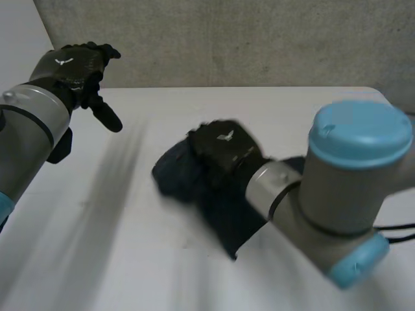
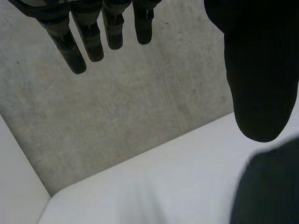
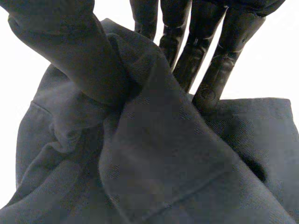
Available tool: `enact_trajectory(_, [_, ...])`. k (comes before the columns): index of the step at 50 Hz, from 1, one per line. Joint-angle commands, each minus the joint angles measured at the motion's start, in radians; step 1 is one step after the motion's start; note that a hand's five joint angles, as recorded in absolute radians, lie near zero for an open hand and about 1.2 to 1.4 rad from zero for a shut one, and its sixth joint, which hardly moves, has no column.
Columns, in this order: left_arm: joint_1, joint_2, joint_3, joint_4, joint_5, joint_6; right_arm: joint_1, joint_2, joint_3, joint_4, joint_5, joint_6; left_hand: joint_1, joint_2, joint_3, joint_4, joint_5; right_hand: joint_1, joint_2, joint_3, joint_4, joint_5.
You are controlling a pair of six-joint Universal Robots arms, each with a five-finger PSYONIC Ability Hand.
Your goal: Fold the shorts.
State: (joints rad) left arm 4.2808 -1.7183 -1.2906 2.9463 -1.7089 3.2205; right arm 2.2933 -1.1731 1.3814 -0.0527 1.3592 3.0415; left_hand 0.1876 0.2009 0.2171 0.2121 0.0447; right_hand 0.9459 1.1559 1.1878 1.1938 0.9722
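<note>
The dark shorts (image 1: 174,173) hang bunched over the middle of the white bench (image 1: 130,259). The right hand (image 1: 224,152) pinches a raised fold between thumb and fingers (image 3: 212,79). The left hand (image 1: 71,68) hovers well apart, its fingers straight and empty.

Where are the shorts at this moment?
In the head view, the shorts hang bunched over the table near its middle, under the right hand, which pinches a fold.

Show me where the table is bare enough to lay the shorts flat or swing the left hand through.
Bare table lies between the left arm and the shorts, under the raised, open left hand. Another free strip runs between the shorts and the wall. Crowded: the right hand, pinching the shorts, and the right arm.
</note>
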Motion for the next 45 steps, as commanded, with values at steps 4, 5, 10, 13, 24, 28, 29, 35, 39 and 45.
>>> enact_trajectory(4, [0.008, -0.006, -0.001, -0.016, 0.002, 0.001, 0.075, 0.013, 0.028, 0.014, 0.009, -0.053, -0.012, -0.026, -0.042, -0.037, -0.044, -0.527, -0.737, -0.769, -0.775, -0.728])
enact_trajectory(5, [0.008, -0.009, -0.006, -0.021, 0.002, -0.001, 0.069, 0.013, 0.027, 0.019, 0.017, -0.062, -0.012, -0.026, -0.042, -0.037, -0.044, -0.654, -0.864, -0.896, -0.902, -0.855])
enact_trajectory(10, [0.007, -0.052, -0.062, -0.052, 0.002, 0.002, 0.034, -0.008, 0.030, 0.088, 0.050, -0.124, -0.006, -0.020, -0.036, -0.031, -0.038, -0.771, -0.981, -1.013, -1.019, -0.972])
enact_trajectory(13, [0.008, -0.081, -0.101, -0.050, 0.002, 0.008, 0.026, -0.049, 0.039, 0.117, 0.051, -0.124, -0.001, -0.014, -0.030, -0.025, -0.032, -0.771, -0.981, -1.013, -1.019, -0.972])
enact_trajectory(24, [0.008, -0.205, -0.279, -0.039, 0.009, 0.111, -0.161, -0.233, 0.234, 0.113, 0.038, -0.130, 0.046, 0.033, 0.017, 0.022, 0.015, -0.771, -0.981, -1.013, -1.019, -0.972])
enact_trajectory(28, [0.008, -0.230, -0.309, 0.006, 0.011, 0.117, -0.198, -0.244, 0.300, 0.087, 0.035, -0.132, 0.061, 0.048, 0.032, 0.036, 0.029, -0.771, -0.981, -1.013, -1.019, -0.972])
enact_trajectory(29, [0.005, -0.237, -0.312, 0.020, 0.009, 0.119, -0.202, -0.246, 0.310, 0.079, 0.032, -0.133, 0.079, 0.065, 0.049, 0.054, 0.047, -0.771, -0.981, -1.013, -1.019, -0.972])
enact_trajectory(35, [-0.003, -0.282, -0.306, 0.063, 0.005, 0.121, -0.247, -0.272, 0.380, 0.054, 0.006, -0.132, 0.176, 0.162, 0.146, 0.151, 0.144, -0.771, -0.981, -1.013, -1.019, -0.972])
enact_trajectory(39, [-0.006, -0.302, -0.300, 0.068, 0.006, 0.121, -0.264, -0.283, 0.407, 0.054, -0.009, -0.132, 0.176, 0.162, 0.146, 0.151, 0.144, -0.771, -0.981, -1.013, -1.019, -0.972])
enact_trajectory(45, [-0.007, -0.337, -0.283, 0.094, 0.006, 0.121, -0.265, -0.290, 0.439, 0.041, -0.015, -0.132, 0.187, 0.174, 0.158, 0.163, 0.156, -0.771, -0.981, -1.013, -1.019, -0.972])
